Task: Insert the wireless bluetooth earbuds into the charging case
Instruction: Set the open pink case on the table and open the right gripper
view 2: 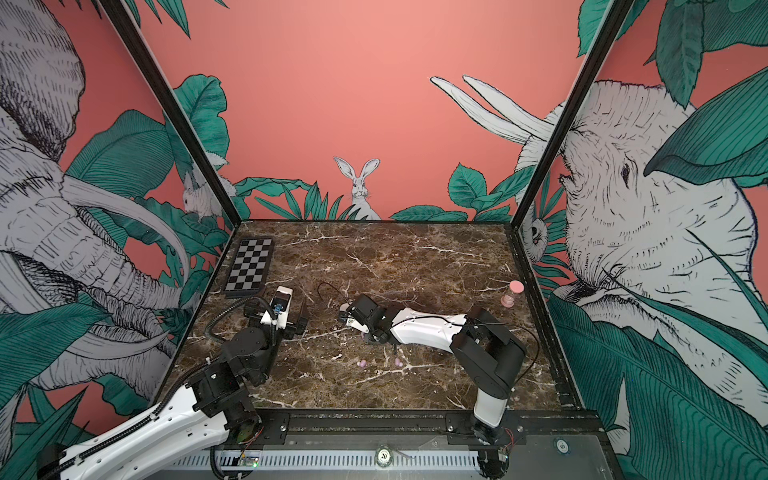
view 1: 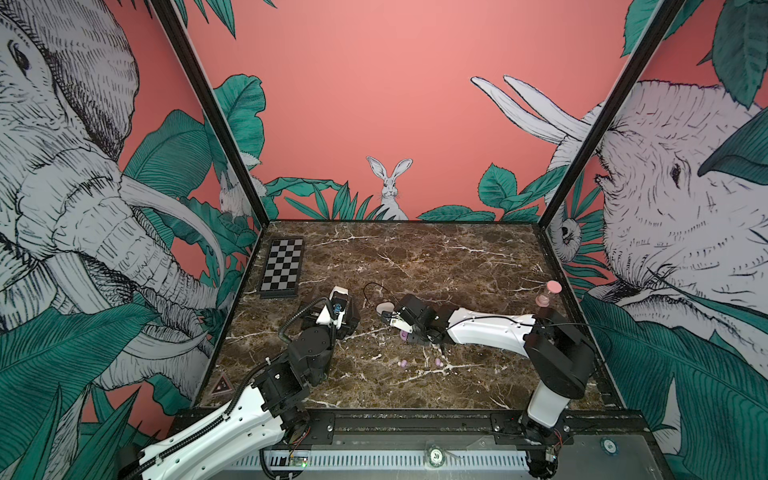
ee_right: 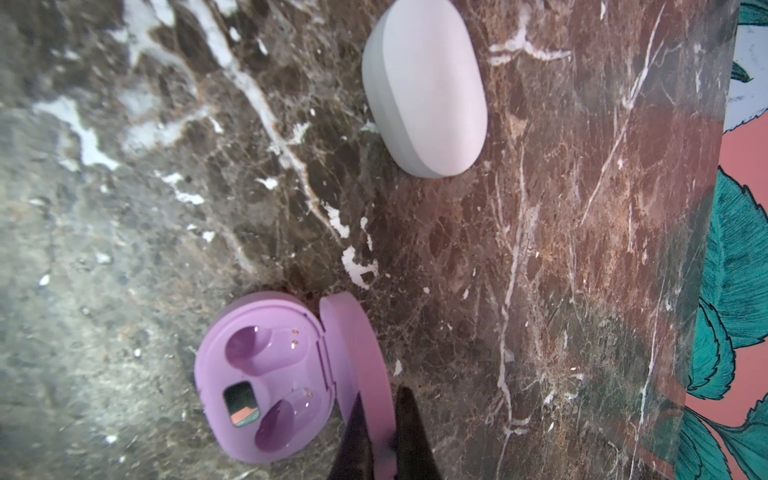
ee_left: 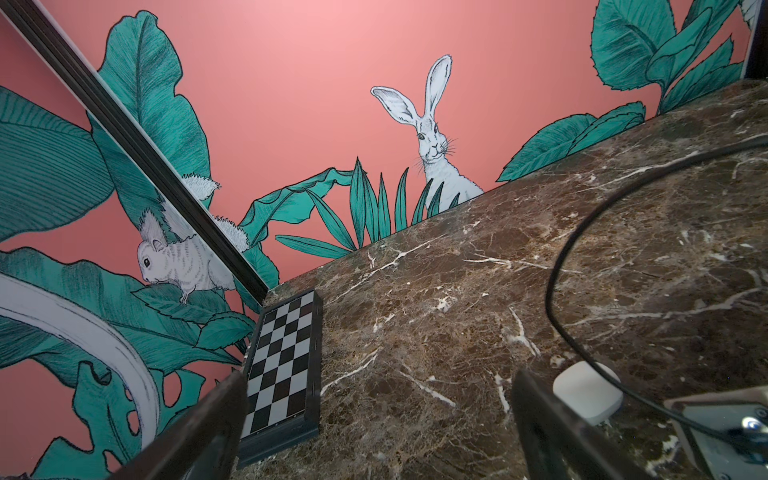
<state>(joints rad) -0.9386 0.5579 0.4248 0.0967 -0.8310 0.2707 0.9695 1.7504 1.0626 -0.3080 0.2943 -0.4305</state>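
**Right wrist view.** Your right gripper [ee_right: 382, 392] is clenched on the raised lid of the lilac charging case [ee_right: 266, 382]. Only the dark tips of its fingers show, and the rest runs off the frame. The case is a smooth, matte oval shell, hinged open. It has two glossy kidney-shaped wells, both bare, with small metal contact pins and a little dark window between them. The white case [ee_right: 424, 87] is a closed, rounded pebble lying apart from it, so its inside is hidden.

**Top views.** The gripper body covers nearly all of the lilac case, and you see only a sliver of it. Two lilac earbuds [view 1: 402, 364] lie loose on the brown, white-veined marble table [view 1: 457, 270]. They are near each other, toward the front edge from the case, and too small for their shape to be made out. A chessboard [view 1: 282, 268] lies flat at the far left. A pink hourglass [view 1: 548, 297] stands near the right wall.

**Left wrist view.** Your left gripper [ee_left: 378, 374] is released, with its jaws wide and nothing between them. Its fingers are blurred and cut off. A thin black cable [ee_left: 582, 249] arcs across the marble.
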